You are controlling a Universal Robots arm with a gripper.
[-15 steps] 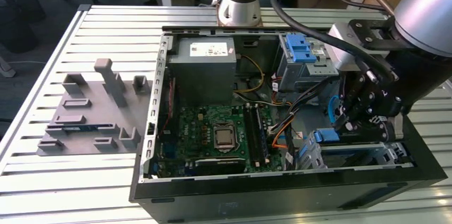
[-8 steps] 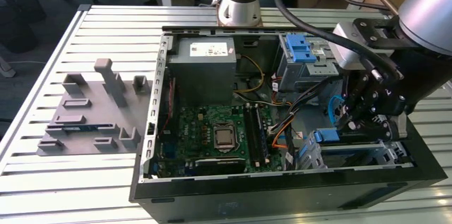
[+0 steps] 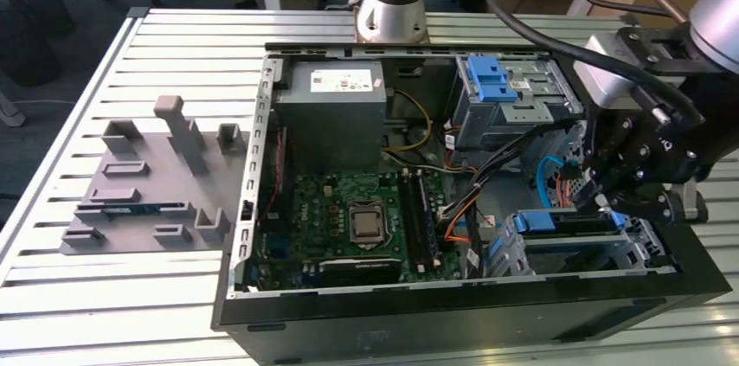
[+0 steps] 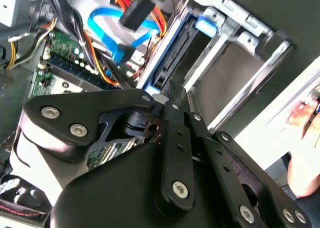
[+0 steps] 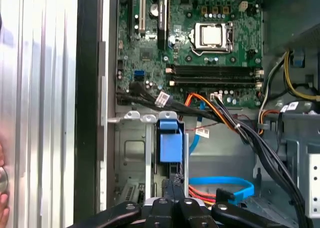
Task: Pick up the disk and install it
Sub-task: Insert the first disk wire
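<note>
The disk (image 3: 562, 222) stands on edge in the drive cage at the front corner of the open computer case, on the exterior view's right. Blue rails frame it, and a blue tab (image 5: 170, 140) tops its end. In the second wrist view the disk (image 4: 172, 55) is a dark slab between blue rails, set in the silver cage (image 4: 225, 63). My gripper (image 3: 600, 202) hangs right over that cage. Its fingers (image 4: 176, 100) are pressed together with nothing between them, tips at the disk's near end. In the first wrist view the gripper (image 5: 172, 182) sits just below the blue tab.
Inside the case (image 3: 462, 305) are a green motherboard (image 3: 358, 210), a grey metal box (image 3: 335, 93), a second silver cage with a blue latch (image 3: 508, 89), and loose blue and orange cables (image 5: 220, 183). A grey fixture plate (image 3: 151, 184) lies beside the case. A person's hand (image 4: 302, 118) is close.
</note>
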